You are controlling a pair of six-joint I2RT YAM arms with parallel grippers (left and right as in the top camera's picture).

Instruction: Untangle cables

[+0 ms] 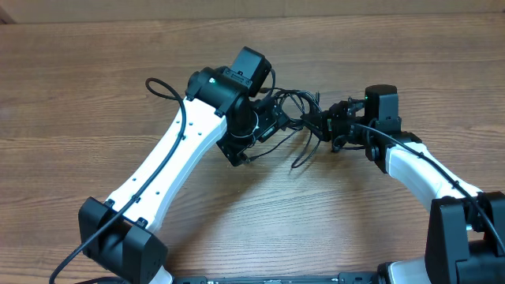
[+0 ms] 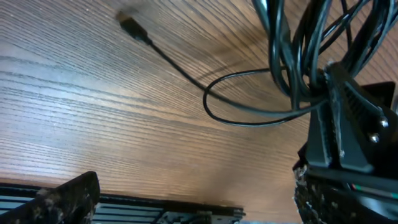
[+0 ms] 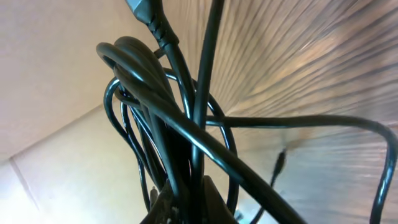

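Note:
The cables (image 1: 298,110) are a bundle of thin black cords held above the wooden table between my two arms, with loose ends hanging toward the table (image 1: 301,160). My right gripper (image 1: 319,123) is shut on the bundle; in the right wrist view the cords (image 3: 163,112) rise straight from its pinched fingers (image 3: 186,202). My left gripper (image 1: 264,130) is just left of the tangle, open wide and empty (image 2: 193,202). In the left wrist view the cords (image 2: 298,56) hang at the upper right. One loop (image 2: 249,99) trails to a plug (image 2: 129,23) over the table.
The left arm's own thick cable (image 1: 162,87) loops beside its white link. The wooden table (image 1: 95,71) stretches around both arms. A pale wall shows behind the cords in the right wrist view (image 3: 56,74).

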